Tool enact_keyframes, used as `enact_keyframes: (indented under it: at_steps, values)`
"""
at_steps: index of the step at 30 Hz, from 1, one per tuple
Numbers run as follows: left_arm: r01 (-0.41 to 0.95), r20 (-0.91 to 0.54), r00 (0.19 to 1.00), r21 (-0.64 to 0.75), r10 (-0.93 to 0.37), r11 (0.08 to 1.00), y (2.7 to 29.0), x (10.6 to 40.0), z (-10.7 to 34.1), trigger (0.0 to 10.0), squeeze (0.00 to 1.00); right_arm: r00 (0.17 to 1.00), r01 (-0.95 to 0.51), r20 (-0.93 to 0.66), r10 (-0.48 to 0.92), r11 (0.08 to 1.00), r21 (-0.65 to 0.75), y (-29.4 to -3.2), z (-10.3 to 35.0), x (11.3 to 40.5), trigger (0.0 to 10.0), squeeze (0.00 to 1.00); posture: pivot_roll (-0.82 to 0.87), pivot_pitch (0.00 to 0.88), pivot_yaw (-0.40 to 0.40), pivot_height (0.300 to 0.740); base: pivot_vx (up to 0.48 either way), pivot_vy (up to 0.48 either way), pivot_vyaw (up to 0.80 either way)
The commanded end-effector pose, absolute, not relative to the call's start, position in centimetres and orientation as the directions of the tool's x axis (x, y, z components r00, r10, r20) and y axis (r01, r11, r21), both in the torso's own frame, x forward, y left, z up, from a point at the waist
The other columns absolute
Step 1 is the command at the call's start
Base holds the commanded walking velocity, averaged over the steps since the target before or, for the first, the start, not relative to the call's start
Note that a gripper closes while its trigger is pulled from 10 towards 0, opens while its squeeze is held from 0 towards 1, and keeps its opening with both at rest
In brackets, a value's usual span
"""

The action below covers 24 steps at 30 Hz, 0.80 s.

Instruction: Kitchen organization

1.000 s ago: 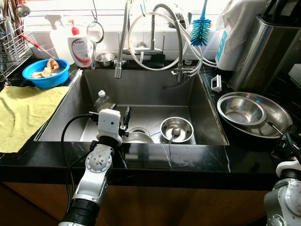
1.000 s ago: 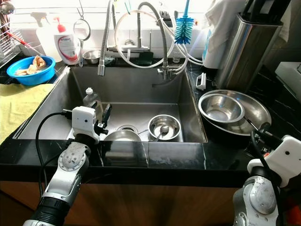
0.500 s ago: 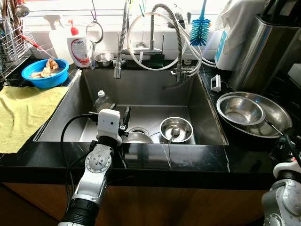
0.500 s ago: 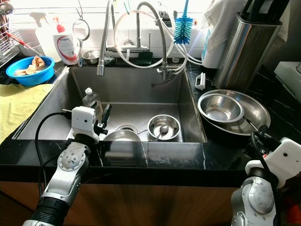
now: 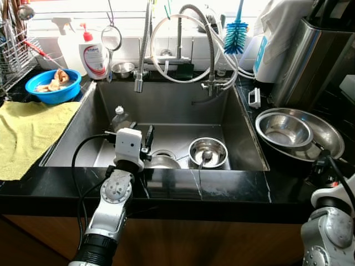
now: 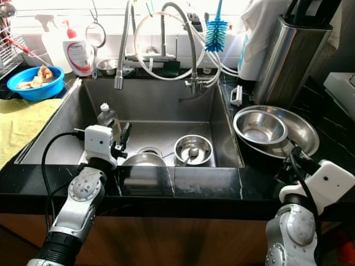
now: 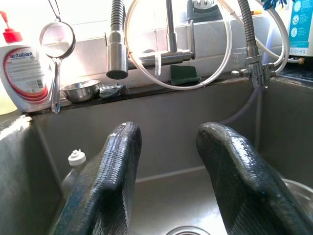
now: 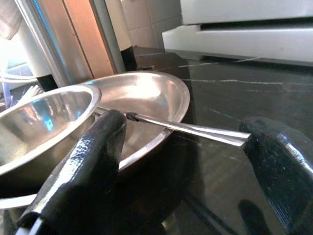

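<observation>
Right gripper (image 8: 181,161), fingers spread wide and empty, aimed at the utensil handle (image 8: 186,128) resting across the wide steel bowl (image 5: 327,136) on the tabletop (image 5: 222,188), presumably to lift it; left gripper (image 7: 171,171), parted and empty, over the sink (image 5: 166,105).

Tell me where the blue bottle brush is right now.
In the left eye view, the blue bottle brush hangs bristles-down behind the sink, at its back right corner, just right of the coiled faucet hose.
</observation>
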State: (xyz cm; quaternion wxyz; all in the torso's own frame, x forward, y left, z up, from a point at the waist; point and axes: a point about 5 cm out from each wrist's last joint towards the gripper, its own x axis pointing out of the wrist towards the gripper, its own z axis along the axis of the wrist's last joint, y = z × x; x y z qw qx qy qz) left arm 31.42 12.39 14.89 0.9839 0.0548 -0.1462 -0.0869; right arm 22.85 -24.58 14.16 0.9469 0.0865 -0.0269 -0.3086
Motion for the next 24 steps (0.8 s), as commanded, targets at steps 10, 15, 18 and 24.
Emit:
enact_keyframes:
  at_steps: [10, 15, 18, 24]
  values:
    - [0.153, 0.276, 0.942, 0.149, -0.189, 0.977, 12.38, 31.28, 15.03, 10.0, 0.00, 0.814, 0.568, 0.006, -0.580, 0.799, 0.195, -24.39, 14.34, 23.19, 0.0, 0.00, -0.14, 0.000, -0.016, 0.740, 0.000, 0.000, 0.00]
    - [0.153, 0.277, 0.942, 0.147, -0.189, 0.977, 12.33, 31.34, 15.10, 10.0, 0.00, 0.810, 0.572, 0.013, -0.586, 0.795, 0.201, -24.51, 14.45, 23.19, 0.8, 0.00, -0.14, 0.000, -0.017, 0.740, 0.000, 0.000, 0.00]
    - [0.152, 0.277, 0.942, 0.148, -0.189, 0.977, 12.35, 31.34, 15.09, 10.0, 0.00, 0.809, 0.574, 0.016, -0.588, 0.794, 0.201, -24.55, 14.54, 23.20, 2.0, 0.00, -0.14, 0.000, -0.016, 0.740, 0.000, 0.000, 0.00]
    - [0.155, 0.279, 0.941, 0.147, -0.191, 0.977, 12.16, 31.40, 15.16, 10.0, 0.00, 0.804, 0.575, 0.033, -0.593, 0.791, 0.208, -24.64, 14.97, 23.35, 0.0, 0.00, -0.14, 0.000, -0.013, 0.740, 0.000, 0.000, 0.00]
